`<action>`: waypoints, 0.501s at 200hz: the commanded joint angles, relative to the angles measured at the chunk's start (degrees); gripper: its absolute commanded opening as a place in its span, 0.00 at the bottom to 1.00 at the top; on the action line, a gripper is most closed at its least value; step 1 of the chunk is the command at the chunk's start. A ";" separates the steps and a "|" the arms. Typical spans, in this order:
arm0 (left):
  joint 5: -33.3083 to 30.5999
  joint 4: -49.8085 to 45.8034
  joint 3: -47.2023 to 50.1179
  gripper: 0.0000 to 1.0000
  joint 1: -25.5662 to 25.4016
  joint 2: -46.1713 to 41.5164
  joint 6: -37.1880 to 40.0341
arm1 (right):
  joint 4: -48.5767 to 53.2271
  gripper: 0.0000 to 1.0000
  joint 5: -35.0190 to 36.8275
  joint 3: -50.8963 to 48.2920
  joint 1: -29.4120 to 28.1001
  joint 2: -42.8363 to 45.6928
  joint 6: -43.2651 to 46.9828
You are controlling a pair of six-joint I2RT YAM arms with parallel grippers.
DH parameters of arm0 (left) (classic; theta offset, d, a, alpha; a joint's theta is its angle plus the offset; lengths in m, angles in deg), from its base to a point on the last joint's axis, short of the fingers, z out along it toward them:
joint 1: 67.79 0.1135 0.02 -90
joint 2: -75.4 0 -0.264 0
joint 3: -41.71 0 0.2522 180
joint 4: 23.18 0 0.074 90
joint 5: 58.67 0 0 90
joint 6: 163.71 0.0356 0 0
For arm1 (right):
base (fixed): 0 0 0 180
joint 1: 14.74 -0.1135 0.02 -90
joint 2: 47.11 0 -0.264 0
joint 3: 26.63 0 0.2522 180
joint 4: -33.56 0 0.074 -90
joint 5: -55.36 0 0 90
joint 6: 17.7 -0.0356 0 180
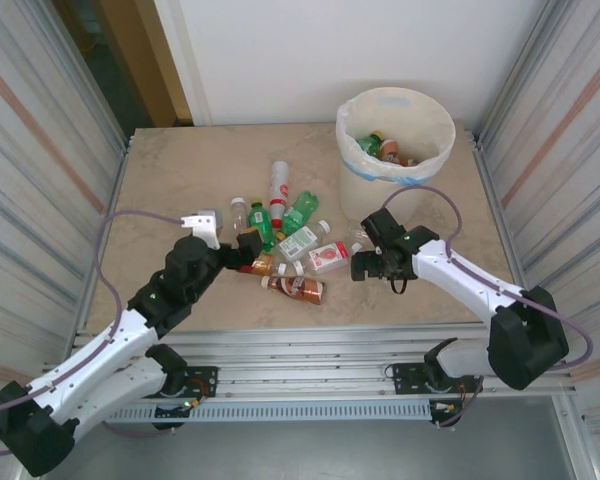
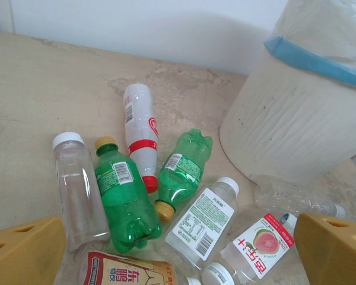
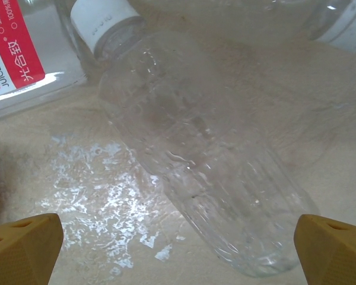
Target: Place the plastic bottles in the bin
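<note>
The plastic bottles [image 1: 285,245] lie in a heap mid-table. My left gripper [image 1: 242,250] is at the heap's left edge, open. In the left wrist view its open gripper [image 2: 178,252] looks over two green bottles [image 2: 121,196], a white red-capped bottle [image 2: 139,130], a clear bottle [image 2: 77,190] and a guava-label bottle [image 2: 258,246]. My right gripper [image 1: 365,265] is at the heap's right side. Low over the table, the open right gripper [image 3: 178,249] straddles the base end of a clear label-less bottle [image 3: 196,160]. The cream bin [image 1: 365,190] stands back right with a few bottles [image 1: 380,148] inside.
The bin's wall [image 2: 285,130] rises just right of the heap, with a crushed clear bottle [image 2: 291,199] at its foot. A red-label juice bottle [image 3: 18,53] lies left of the clear one. Corrugated metal walls [image 1: 40,150] flank the table. Bare tabletop [image 1: 170,170] spreads back left.
</note>
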 commanded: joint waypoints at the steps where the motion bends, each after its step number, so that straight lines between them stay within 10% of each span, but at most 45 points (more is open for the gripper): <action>1: -1.97 -0.28 1.07 0.99 0.49 -1.51 -1.05 | -1.65 0.99 -0.18 0.06 -0.37 -1.72 -0.88; 100: -2.05 -0.74 1.24 0.99 0.91 -2.06 -1.32 | -1.78 0.96 1.86 2.94 2.44 -7.52 1.95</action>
